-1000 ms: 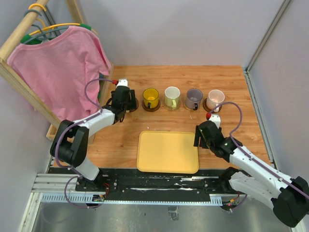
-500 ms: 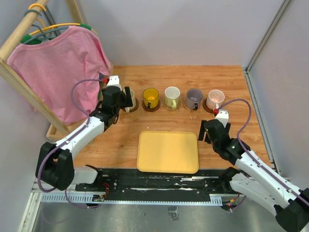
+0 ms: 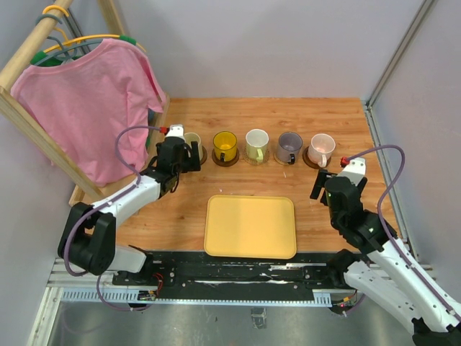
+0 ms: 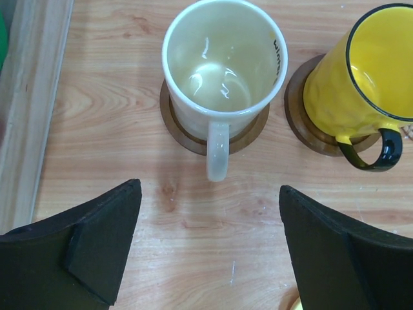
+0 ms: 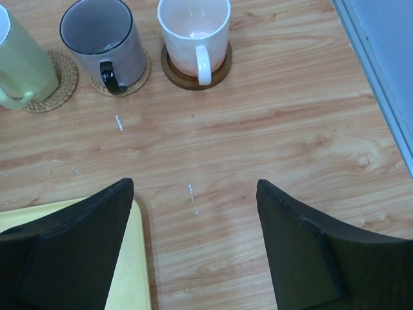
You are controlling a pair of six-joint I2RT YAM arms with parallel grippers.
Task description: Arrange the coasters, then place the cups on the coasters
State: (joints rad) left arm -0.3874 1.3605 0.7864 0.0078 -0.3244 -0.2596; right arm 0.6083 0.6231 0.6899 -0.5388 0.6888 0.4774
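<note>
A: Landmark is the yellow rectangular plastic tray point(image 3: 250, 226), flat on the wooden surface point(image 3: 346, 122). What lies past its far edge?

B: One row of five handled mugs, parallel to that edge. Each stands upright on its own round coaster. Beyond the tray's far-left corner is the beige glazed mug point(image 4: 224, 61) on a dark brown disc coaster point(image 4: 245, 139). Next toward the tray's middle is the translucent yellow mug point(image 4: 361, 77) with black rim and handle, on a second dark brown coaster point(image 4: 298, 123).

A: And onward?

B: Pale green mug point(image 3: 256, 143) on a tan woven coaster point(image 5: 61, 87). Grey-purple mug point(image 5: 106, 39) on a second tan woven coaster point(image 5: 137, 84). Beyond the tray's far-right corner is the pale pink mug point(image 5: 193, 29) on a third dark brown coaster point(image 5: 177, 72). Handles face the tray side.

A: Contents?

B: The beige mug shows only its glossy inner floor, with glints. The pink mug shows a pinkish floor. The grey mug's inside is dim, so I cannot tell more.

A: Grippers?

B: Left gripper point(image 4: 210, 190) has its fingers spread wide and grips nothing. It is on the tray side of the beige mug, whose handle points into the gap without touching either finger. Right gripper point(image 5: 195, 186) is likewise spread and grips nothing. It sits just off the tray's far-right corner, well apart from the pink mug.

A: Else?

B: Pink T-shirt point(image 3: 86, 94) on a wooden rack point(image 3: 29, 50), left of and beyond the tray.
</note>
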